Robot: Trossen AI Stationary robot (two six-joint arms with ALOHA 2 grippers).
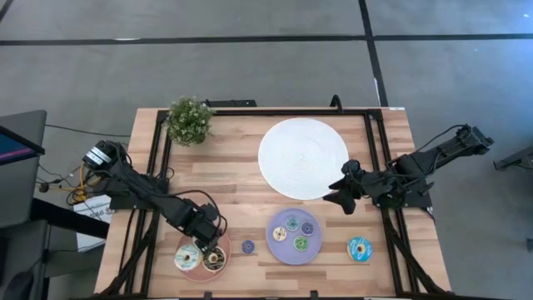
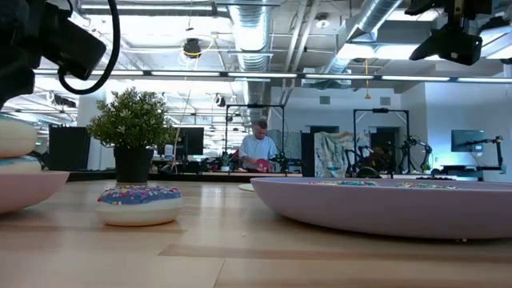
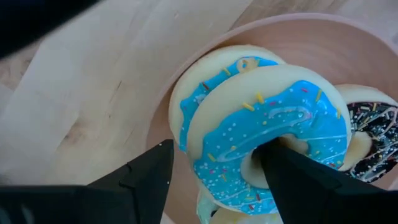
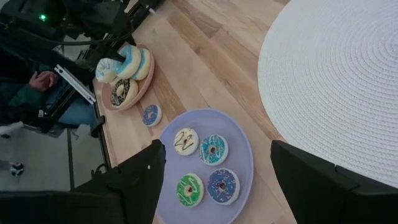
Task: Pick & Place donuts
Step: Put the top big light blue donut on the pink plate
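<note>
On the pink plate (image 3: 323, 37) at the table's near left lie two blue-iced donuts, one (image 3: 273, 118) tilted against the other (image 3: 205, 81), with a chocolate donut (image 3: 373, 134) beside them. My left gripper (image 3: 217, 152) points down over them, open: one finger in the upper donut's hole, the other outside its rim. Several small donuts (image 1: 296, 233) lie on the purple plate (image 1: 273, 246). Another small one (image 1: 248, 247) and a blue donut (image 1: 360, 248) lie on the table. My right gripper (image 1: 341, 197) hangs open above the table, beside the white plate. My left gripper comes from above with one finger (image 3: 292, 168) down in the hole (image 3: 264, 158) of the upper blue donut. The other finger (image 3: 149, 177) stands just outside the rim, with a thin gap. Whether the inner finger touches the hole's wall, I cannot tell. The donut leans on the other blue donut.
A large white plate (image 1: 304, 158) lies at the far middle, and a potted plant (image 1: 190, 121) at the far left. A black frame (image 1: 375, 133) runs along the table's edges. Bare wood shows between the plates. A person (image 2: 258, 148) sits far off in the room.
</note>
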